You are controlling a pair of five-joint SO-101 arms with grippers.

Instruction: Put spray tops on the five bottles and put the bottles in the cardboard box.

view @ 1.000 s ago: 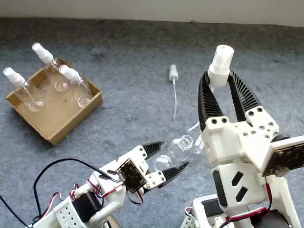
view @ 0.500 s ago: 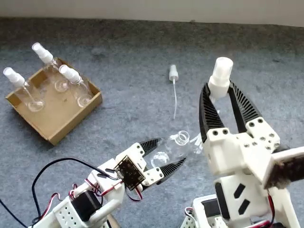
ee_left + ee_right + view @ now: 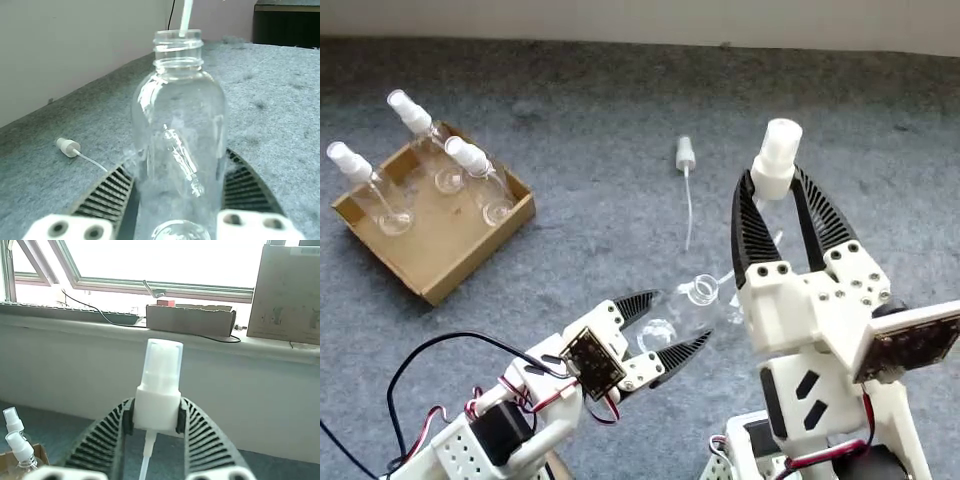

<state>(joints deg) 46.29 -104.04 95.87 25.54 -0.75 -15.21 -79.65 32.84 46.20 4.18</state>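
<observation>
1. At far left on the grey surface (image 3: 590, 100), the cardboard box (image 3: 475, 262) held three bottles with spray tops already on (image 3: 480, 182), standing upright on their bases.
2. Low in the centre, the left tool (image 3: 680, 320) was closed on the uncapped bottle (image 3: 692, 305). Its ribbed fingers (image 3: 107, 192) pressed both sides of the clear body, and the open neck pointed away from the arm.
3. Beyond that bottle, a loose spray top (image 3: 685, 155) lay on its side on the surface. Its thin dip tube trailed toward the arms, well apart from the box.
4. At right, the right tool (image 3: 772, 180) was raised above the surface and clamped on a white spray top (image 3: 775, 150). The black fingertips (image 3: 182, 415) pinched the collar, and the cap stood clear above them.
5. In the left wrist view, the dip tube of the held spray top came down to the mouth of the uncapped bottle; whether it had entered could not be told.
</observation>
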